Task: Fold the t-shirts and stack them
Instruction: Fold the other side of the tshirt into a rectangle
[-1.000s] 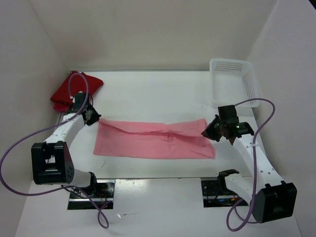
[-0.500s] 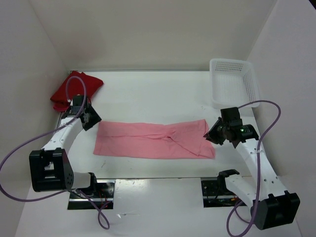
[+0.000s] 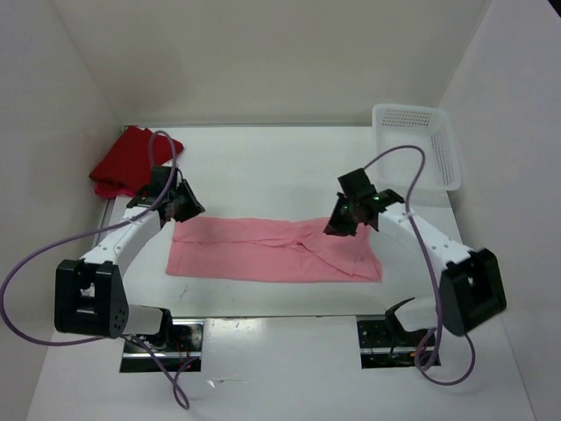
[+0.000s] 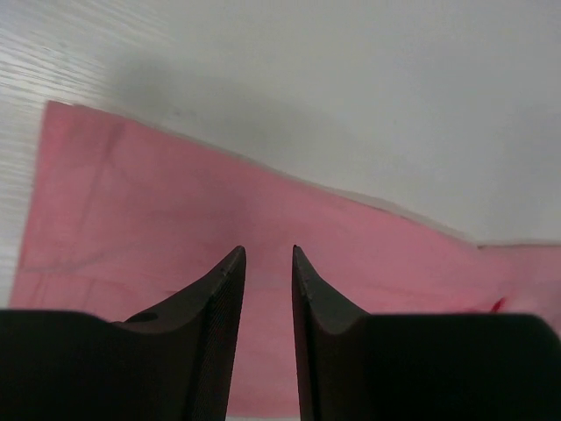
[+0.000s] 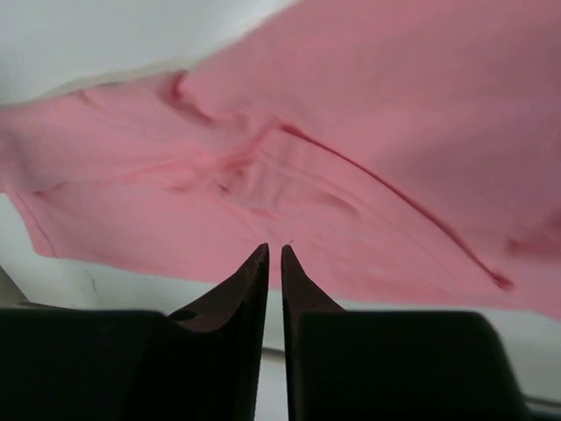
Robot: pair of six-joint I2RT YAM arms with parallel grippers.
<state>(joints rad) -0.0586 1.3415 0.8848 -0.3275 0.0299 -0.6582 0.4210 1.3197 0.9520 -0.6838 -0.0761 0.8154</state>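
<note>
A light pink t-shirt point(image 3: 263, 252) lies flat on the white table as a long folded strip, creased near its right end. It fills much of the left wrist view point(image 4: 158, 219) and the right wrist view point(image 5: 368, 114). A red t-shirt point(image 3: 123, 162) lies bunched at the far left corner. My left gripper point(image 3: 187, 207) point(image 4: 267, 252) hovers over the strip's far left corner, open, nothing between its fingers. My right gripper point(image 3: 338, 221) point(image 5: 273, 247) hangs over the strip's right part, its jaws a narrow slit apart and empty.
A white perforated basket point(image 3: 419, 145) stands at the far right against the wall. White walls close in the table on three sides. The left arm's purple cable point(image 3: 158, 149) loops over the red heap. Bare table point(image 3: 263, 175) lies beyond the pink strip.
Both grippers, shut at the strip's two ends a second ago, have begun to open. The left shifted slightly right; the right swung left over the shirt. The strip lies flat.
</note>
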